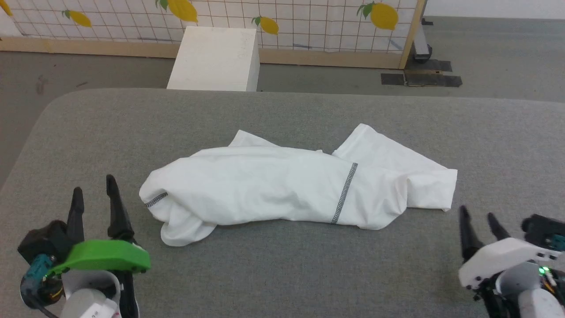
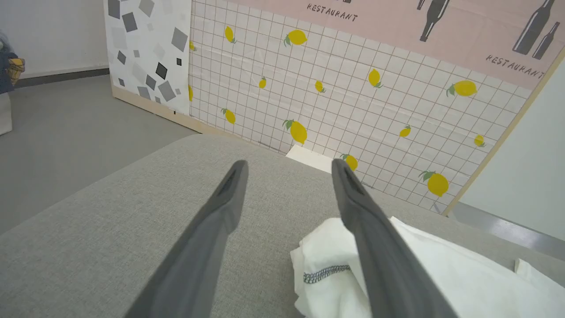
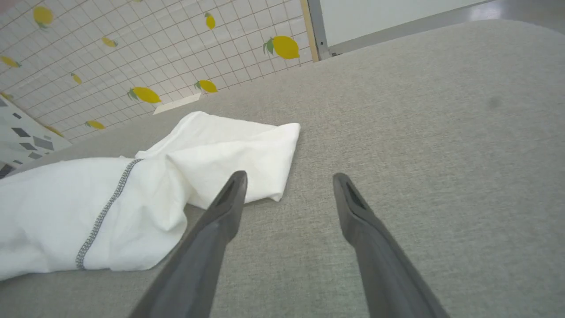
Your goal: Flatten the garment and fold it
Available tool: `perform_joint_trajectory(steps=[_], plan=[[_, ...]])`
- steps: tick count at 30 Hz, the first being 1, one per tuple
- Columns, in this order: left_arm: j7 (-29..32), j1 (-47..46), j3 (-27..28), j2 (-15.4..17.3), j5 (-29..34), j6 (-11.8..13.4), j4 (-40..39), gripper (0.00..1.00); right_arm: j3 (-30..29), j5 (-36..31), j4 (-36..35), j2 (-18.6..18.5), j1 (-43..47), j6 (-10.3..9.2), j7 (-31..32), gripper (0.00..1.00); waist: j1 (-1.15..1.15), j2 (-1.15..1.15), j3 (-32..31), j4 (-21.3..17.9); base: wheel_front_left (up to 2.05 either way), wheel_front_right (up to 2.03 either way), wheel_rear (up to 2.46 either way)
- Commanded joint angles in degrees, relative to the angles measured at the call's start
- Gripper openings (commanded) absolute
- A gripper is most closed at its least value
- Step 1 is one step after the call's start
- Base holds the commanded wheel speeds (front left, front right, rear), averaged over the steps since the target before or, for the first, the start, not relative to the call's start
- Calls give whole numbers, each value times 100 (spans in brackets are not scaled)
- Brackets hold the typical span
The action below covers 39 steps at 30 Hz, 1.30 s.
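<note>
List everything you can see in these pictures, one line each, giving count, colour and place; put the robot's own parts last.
garment: one, white with dark grey stitching, crumpled mid-table
table: one, grey fabric top, under the garment
box: one, white, beyond the table's far edge
lemon panel: one, white grid with yellow lemons, behind the box
floor: grey, around the table
left claw: one, dark fingers, open, by the garment's left end, holding nothing
right claw: one, dark fingers, open, by the garment's right end, holding nothing
</note>
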Motion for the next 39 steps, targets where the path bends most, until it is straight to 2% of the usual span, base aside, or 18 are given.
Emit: perform_joint_trajectory(steps=[1, 5, 9, 17, 18, 19, 22, 27, 31, 34, 36, 39], plan=[[-58, 180, 0, -45, 171, 9, -54, 100, 277, -35, -46, 6, -25, -9, 248, 100, 0, 0, 22, 45, 0, 0, 0], [-87, 435, 74, -262, 547, -36, -279, 100, 959, -99, -44, 6, -253, -9, 1199, 100, 0, 0, 71, 109, 0, 0, 0], [-90, 598, 73, -516, 804, -169, -372, 100, 1242, -489, 117, 6, -745, -9, 2086, 100, 0, 0, 183, 227, 0, 0, 0], [-91, 393, 136, -768, 998, -458, -259, 100, 1449, -1116, 915, 6, -1451, -9, 2855, 100, 0, 0, 378, 505, 0, 0, 0], [-91, 380, 153, -787, 1004, -477, -251, 100, 1450, -1079, 967, 6, -1481, -9, 2854, 30, 0, 0, 391, 513, 0, 0, 0], [-91, 370, 179, -805, 1015, -499, -245, 100, 1462, -1038, 987, 6, -1511, -9, 2789, 0, 0, 0, 402, 510, 0, 0, 0], [-91, 365, 266, -845, 1025, -566, -218, 100, 1314, -801, 879, 6, -1489, -9, 2508, 0, 0, 0, 396, 439, 0, 0, 0], [-91, 361, 365, -891, 1053, -623, -218, 100, 539, -307, 124, 6, -966, -9, 2168, 0, 0, 0, 319, 293, 0, 0, 0], [-91, 351, 398, -913, 1085, -651, -238, 100, -306, -339, -799, 6, -85, -9, 2533, 0, 0, 0, 259, 170, 0, 0, 0], [-92, 352, 414, -922, 1105, -671, -239, 100, -1170, -506, -1394, 6, 519, -9, 2833, 0, 0, 0, 238, 72, 0, 0, 0], [-92, 358, 430, -925, 1114, -680, -223, 100, -1640, -515, -1493, 6, 741, -9, 3005, 0, 0, 0, 229, 7, 0, 0, 0], [-92, 351, 413, -930, 1104, -702, -160, 100, -2016, -532, -1395, 6, 869, -9, 3072, 0, 0, 0, 232, -46, 0, 0, 0]])
